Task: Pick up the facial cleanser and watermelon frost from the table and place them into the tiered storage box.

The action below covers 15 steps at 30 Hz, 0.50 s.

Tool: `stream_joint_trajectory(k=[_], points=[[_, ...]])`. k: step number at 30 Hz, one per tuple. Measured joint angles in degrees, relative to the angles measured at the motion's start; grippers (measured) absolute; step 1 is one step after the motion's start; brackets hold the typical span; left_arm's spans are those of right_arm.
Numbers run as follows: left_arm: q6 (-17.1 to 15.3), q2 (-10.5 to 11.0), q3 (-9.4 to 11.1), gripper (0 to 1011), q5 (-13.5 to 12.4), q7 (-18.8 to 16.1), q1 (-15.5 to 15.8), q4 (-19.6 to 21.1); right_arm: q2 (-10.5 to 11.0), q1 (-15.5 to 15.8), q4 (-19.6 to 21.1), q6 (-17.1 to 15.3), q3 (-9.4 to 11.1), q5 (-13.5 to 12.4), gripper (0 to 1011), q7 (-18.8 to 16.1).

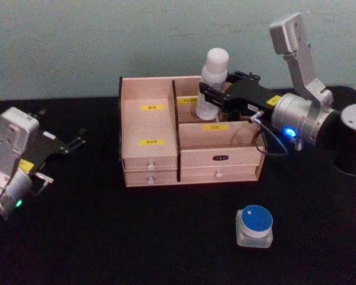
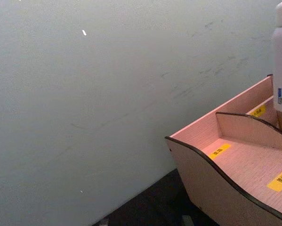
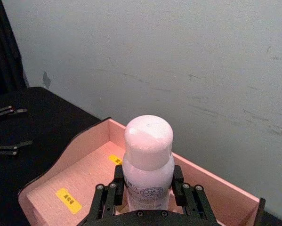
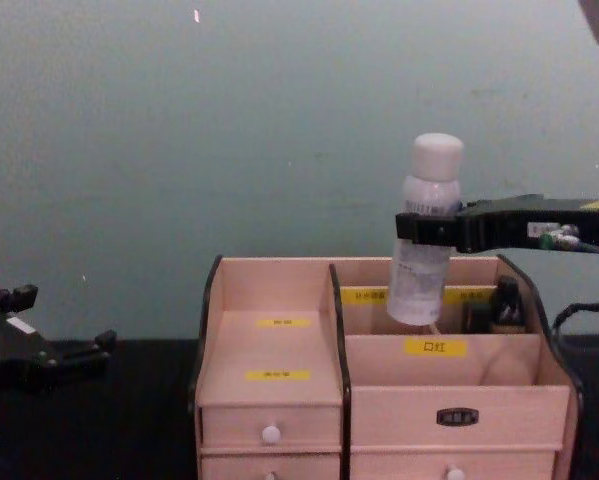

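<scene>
Upper centre, our right claw (image 1: pixel 210 98) pinches the cleanser (image 1: pixel 215 74), its base dipping into the box's (image 1: pixel 148 127) back compartment. The frost (image 1: pixel 254 225) sits lower right on the table (image 1: pixel 136 237). Our left claw (image 1: pixel 76 139) hangs spread at left.

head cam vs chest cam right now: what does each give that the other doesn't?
Head: the watermelon frost standing on the table in front of the tiered storage box.
Chest: a side-on look at the facial cleanser, slightly tilted, with its base below the box rim in the rear right compartment; floor contact can't be told.
Both: the right gripper shut on the facial cleanser, and the left gripper open, parked at left.
</scene>
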<state>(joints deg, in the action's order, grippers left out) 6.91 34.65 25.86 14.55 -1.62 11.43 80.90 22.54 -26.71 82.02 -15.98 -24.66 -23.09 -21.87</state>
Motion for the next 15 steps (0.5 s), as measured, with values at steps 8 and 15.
stream_joint_trajectory(k=[8,15], points=[[0.00,0.00,0.00,1001,0.00,0.00,0.00,0.00,-1.39,-1.98,-2.92,-0.33,-0.54,0.49,607,-0.42],[0.00,0.00,0.00,1001,0.00,0.00,0.00,0.00,-2.68,-3.00,-5.34,-0.45,-0.56,0.53,605,-0.58]])
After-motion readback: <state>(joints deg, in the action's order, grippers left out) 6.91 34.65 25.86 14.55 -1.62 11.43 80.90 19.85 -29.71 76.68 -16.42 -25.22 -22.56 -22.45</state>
